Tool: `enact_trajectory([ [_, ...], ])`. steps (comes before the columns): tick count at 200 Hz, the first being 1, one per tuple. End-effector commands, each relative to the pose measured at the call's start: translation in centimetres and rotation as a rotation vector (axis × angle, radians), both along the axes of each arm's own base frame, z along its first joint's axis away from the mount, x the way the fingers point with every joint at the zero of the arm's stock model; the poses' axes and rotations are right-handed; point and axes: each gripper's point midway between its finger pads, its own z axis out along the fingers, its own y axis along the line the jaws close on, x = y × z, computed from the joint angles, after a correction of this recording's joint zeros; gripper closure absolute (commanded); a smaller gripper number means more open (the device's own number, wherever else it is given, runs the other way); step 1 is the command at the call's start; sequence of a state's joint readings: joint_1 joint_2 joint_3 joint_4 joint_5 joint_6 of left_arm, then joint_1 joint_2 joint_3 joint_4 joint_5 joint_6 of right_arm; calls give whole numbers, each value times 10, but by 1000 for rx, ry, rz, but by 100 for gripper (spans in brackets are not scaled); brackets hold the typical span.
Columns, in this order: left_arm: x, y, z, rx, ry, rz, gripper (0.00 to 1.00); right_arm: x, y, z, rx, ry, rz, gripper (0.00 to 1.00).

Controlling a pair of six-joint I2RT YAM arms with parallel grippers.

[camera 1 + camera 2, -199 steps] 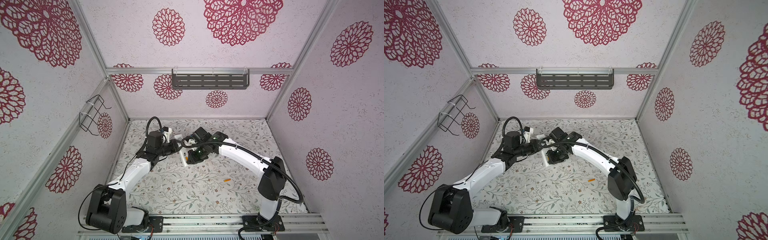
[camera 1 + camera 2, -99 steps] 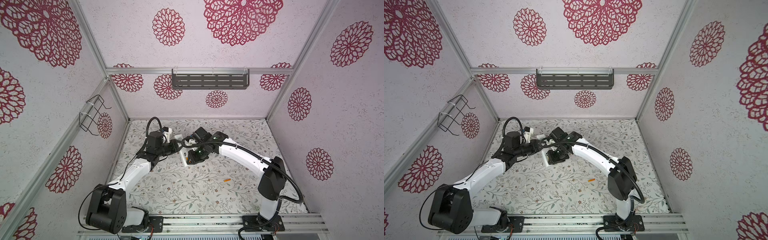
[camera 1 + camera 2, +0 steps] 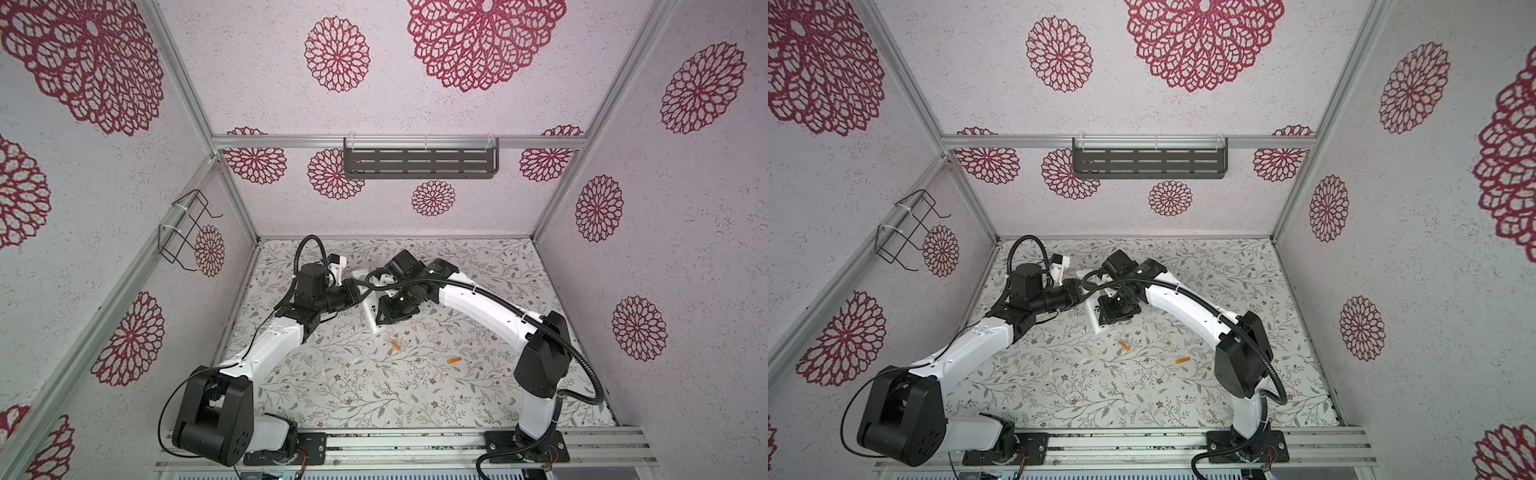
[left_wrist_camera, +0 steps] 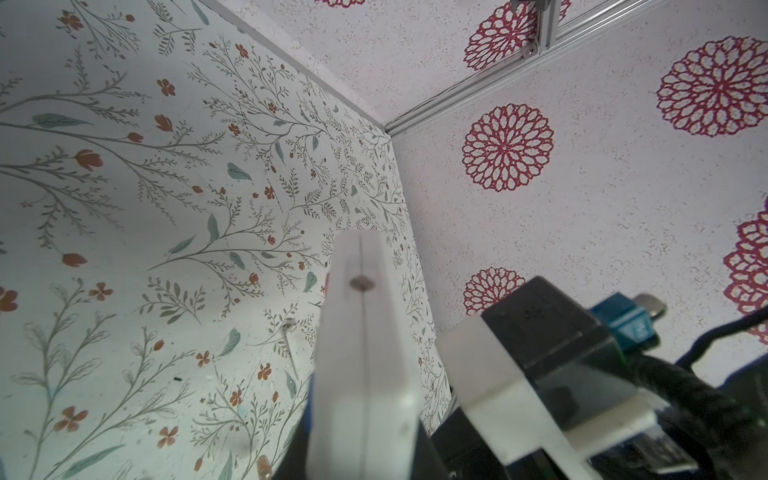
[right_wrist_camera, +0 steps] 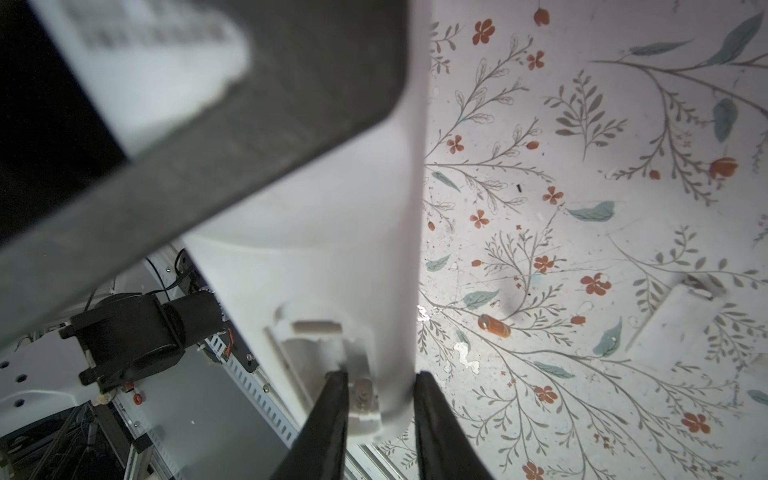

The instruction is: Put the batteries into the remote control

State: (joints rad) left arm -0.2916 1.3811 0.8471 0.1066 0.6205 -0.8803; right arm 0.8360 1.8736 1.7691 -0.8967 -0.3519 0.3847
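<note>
Our left gripper (image 3: 360, 292) is clenched on the remote control (image 3: 371, 320), which shows as a white bar between the two grippers in both top views. Our right gripper (image 5: 380, 376) sits at the remote's open battery bay, with one finger (image 5: 328, 419) inside it and the other outside the edge. They do not pinch. Both batteries lie loose on the worktop (image 3: 332, 399). One (image 3: 395, 345) is near the right gripper, the second (image 3: 454, 360) farther from it.

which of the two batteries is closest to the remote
The left-hand battery in both top views, lying just off the remote control's tip; the other battery sits farther right.
</note>
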Motion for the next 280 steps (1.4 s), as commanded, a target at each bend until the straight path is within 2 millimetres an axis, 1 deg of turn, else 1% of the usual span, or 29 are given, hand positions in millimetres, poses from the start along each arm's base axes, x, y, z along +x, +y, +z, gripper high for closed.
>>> enact_trajectory([
  [1,3,-4,10,-41,-30,-1,100,1,1,5,4,-11,10,69],
  [22,6,7,-3,4,4,42,100,3,-2,9,3,-26,-5,63],
  [40,6,20,-17,14,35,70,100,4,-6,13,6,-34,-19,61],
  [52,7,29,-22,7,45,93,100,4,-9,15,7,-36,-26,59],
  [72,5,39,-28,14,53,113,100,4,-19,17,-5,-42,-49,53],
  [90,4,44,-32,32,60,124,100,2,-31,13,-20,-33,-79,49],
  [120,1,49,-36,40,70,135,100,-3,-50,3,-48,-24,-91,48],
  [141,-2,52,-39,41,75,140,100,-6,-64,-16,-96,-21,-52,46],
  [155,-4,53,-41,38,81,144,100,-6,-68,-29,-120,-46,3,45],
  [172,-6,55,-41,31,86,148,100,-4,-73,-43,-174,-82,81,41],
  [191,-11,61,-43,21,93,168,100,-1,-78,-64,-238,-102,165,38],
  [219,-19,69,-44,8,95,199,100,5,-73,-86,-263,-110,247,36],
  [243,-25,77,-45,6,95,229,100,10,-64,-99,-254,-112,305,38],
  [261,-27,81,-44,1,91,242,100,8,-61,-108,-253,-95,355,40],
  [280,-27,84,-42,-1,89,251,100,5,-64,-122,-284,-70,402,41],
])
